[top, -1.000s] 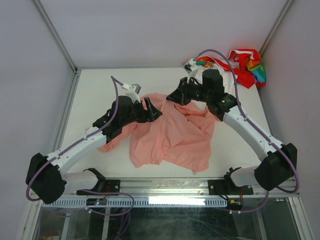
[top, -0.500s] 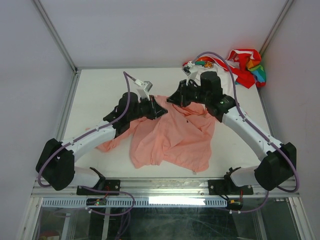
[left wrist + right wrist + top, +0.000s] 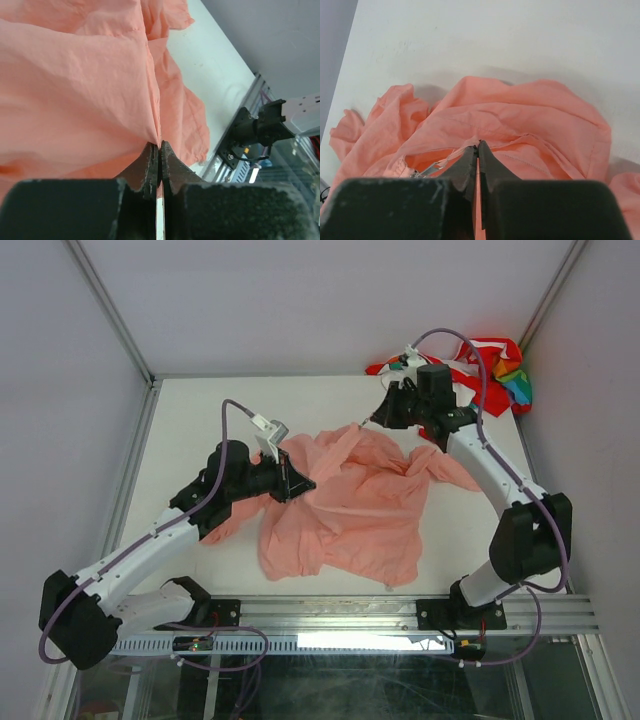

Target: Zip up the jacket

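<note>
Plain salmon-pink jacket, white table, red, white and rainbow garment

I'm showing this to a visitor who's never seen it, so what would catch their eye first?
The salmon-pink jacket sprawled crumpled across the middle of the white table stands out most. Both arms pinch it: the left pincer at its left side, the right pincer at its far edge. A red, white and rainbow garment lies bunched in the far right corner.
</note>
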